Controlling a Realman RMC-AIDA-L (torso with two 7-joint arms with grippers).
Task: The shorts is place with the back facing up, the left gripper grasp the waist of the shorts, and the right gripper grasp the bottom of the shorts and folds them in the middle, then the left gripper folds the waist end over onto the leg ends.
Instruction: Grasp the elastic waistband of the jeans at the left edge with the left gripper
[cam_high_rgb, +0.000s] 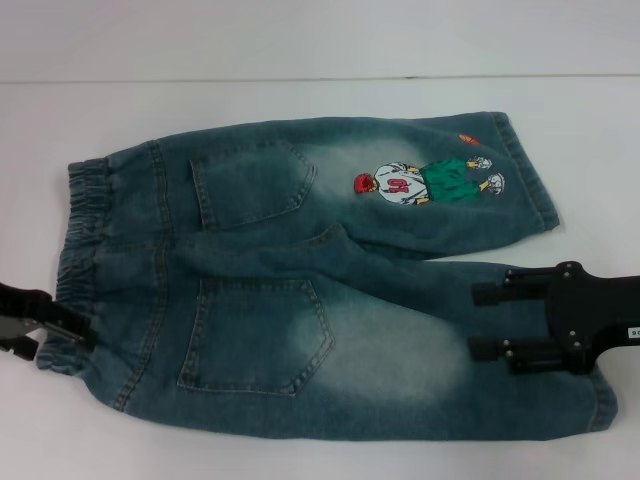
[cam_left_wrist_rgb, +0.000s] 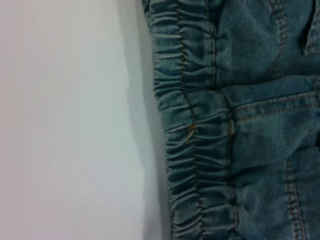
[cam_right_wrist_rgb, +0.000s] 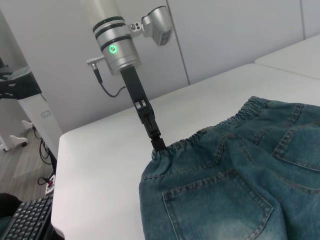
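The denim shorts (cam_high_rgb: 300, 290) lie flat with the back up and both back pockets showing. The crinkled waist end (cam_high_rgb: 85, 210) is at the left and the leg ends are at the right. The far leg hem (cam_high_rgb: 525, 170) lies beside the embroidered figure (cam_high_rgb: 425, 180), and the near leg hem (cam_high_rgb: 603, 400) is at the lower right. My left gripper (cam_high_rgb: 60, 322) is open at the near corner of the waistband (cam_right_wrist_rgb: 210, 132), its tip (cam_right_wrist_rgb: 159, 144) touching the elastic. My right gripper (cam_high_rgb: 488, 322) hovers open over the near leg, holding nothing. The left wrist view shows waistband, stitched denim beside it and table.
The shorts rest on a white table (cam_high_rgb: 300, 100) with bare surface around them. Its far edge runs behind the shorts. In the right wrist view the table corner (cam_right_wrist_rgb: 62, 140) drops off toward a keyboard (cam_right_wrist_rgb: 25, 220) and equipment below.
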